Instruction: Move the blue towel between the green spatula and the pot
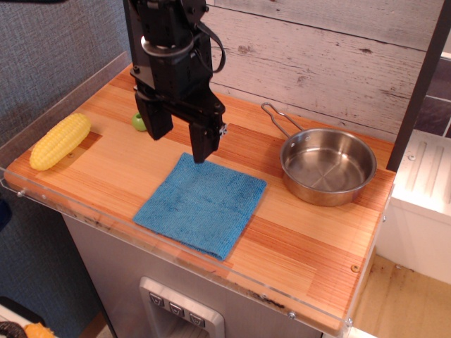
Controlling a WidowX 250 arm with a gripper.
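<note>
Wooden counter (303, 246), unlabelled blue towel (201, 203) beside pot (328, 165)

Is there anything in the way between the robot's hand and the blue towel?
Nothing visible. The hand hangs open just above the far corner of the blue towel, with only bare wood around that corner. The green spatula sits behind the hand, mostly hidden, and the pot stands off to the side.

No text, label, brand, number or sign could be read anywhere in the view, neither on the gripper (180, 144) nor on the desk (296, 246) beneath it and the things lying around it.
</note>
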